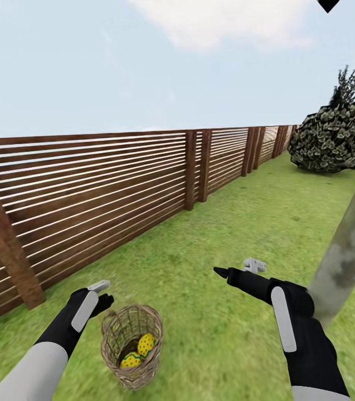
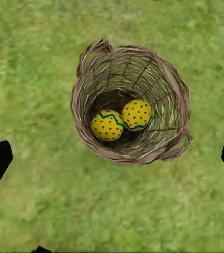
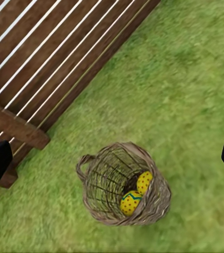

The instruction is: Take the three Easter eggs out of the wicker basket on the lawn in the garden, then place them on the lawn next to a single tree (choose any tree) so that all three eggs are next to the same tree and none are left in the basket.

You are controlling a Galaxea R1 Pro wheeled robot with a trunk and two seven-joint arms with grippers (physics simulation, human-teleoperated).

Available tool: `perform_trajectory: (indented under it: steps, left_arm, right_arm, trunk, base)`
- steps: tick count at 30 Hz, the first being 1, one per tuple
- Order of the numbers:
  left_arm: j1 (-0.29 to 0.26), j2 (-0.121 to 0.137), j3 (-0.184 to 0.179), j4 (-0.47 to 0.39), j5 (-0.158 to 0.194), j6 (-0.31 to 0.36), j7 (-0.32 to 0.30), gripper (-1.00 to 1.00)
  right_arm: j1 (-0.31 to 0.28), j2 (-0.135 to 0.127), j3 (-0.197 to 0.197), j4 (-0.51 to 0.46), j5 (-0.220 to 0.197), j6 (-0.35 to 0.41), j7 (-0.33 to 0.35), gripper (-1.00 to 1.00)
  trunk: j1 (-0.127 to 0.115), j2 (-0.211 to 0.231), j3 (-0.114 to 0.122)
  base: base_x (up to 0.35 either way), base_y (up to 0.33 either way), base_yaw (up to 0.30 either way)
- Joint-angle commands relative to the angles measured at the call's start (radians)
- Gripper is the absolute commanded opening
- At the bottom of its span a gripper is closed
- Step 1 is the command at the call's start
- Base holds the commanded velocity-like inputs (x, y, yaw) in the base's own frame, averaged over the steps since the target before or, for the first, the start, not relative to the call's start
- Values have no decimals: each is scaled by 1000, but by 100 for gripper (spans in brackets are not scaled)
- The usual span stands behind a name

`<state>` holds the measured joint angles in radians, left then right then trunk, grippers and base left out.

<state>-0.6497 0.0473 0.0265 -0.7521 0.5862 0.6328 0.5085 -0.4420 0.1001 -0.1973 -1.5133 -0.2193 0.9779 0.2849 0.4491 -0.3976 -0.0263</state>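
Both jaws open; two Easter eggs (image 2: 122, 120) in wicker basket (image 2: 172, 92).

Head view high over lawn, both wrist views downward, sharing wicker basket (image 2: 130, 105)

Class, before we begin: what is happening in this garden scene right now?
A two-armed robot stands on the lawn beside a wooden fence. Its left hand hovers open above a wicker basket holding two visible Easter eggs. The right hand, also open, holds nothing near a tree trunk. No egg lies by the tree.
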Motion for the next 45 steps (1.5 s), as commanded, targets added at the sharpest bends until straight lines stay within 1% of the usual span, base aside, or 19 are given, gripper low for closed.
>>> perform_trajectory:
  steps: [1, 7, 15, 24, 33, 45]
  left_arm:
    - [-1, 0, 0, -2, 11, 2, 8, 100]
    - [-1, 0, 0, -4, 11, 2, 8, 100]
    - [-1, -1, -1, -9, 11, 2, 8, 100]
    - [-1, 0, -2, -10, 11, 2, 7, 100]
    - [-1, 0, -1, -10, 11, 2, 7, 100]
    - [-1, -1, -1, -7, 11, 2, 7, 100]
  right_arm:
    - [-1, 1, -3, -1, 3, 5, 7, 100]
    - [-1, 1, -5, -1, 3, 6, 7, 100]
    - [-1, 1, -5, -1, 2, 5, 8, 100]
    - [-3, 0, -6, -1, 3, 7, 7, 100]
    - [-3, 0, -12, -1, 3, 7, 7, 100]
    - [-3, 1, -15, -1, 3, 7, 7, 100]
  trunk:
    - [1, -2, -4]
    - [1, -2, -9]
    - [1, -2, -11]
    - [1, -2, -16]
    - [1, -2, -22]
    - [1, -2, -27]
  base:
    - [134, 82, -22]
    - [84, 29, -40]
    - [12, 3, -16]
    - [1, 72, -176]
    - [0, 211, -213]
    - [0, 297, -24]
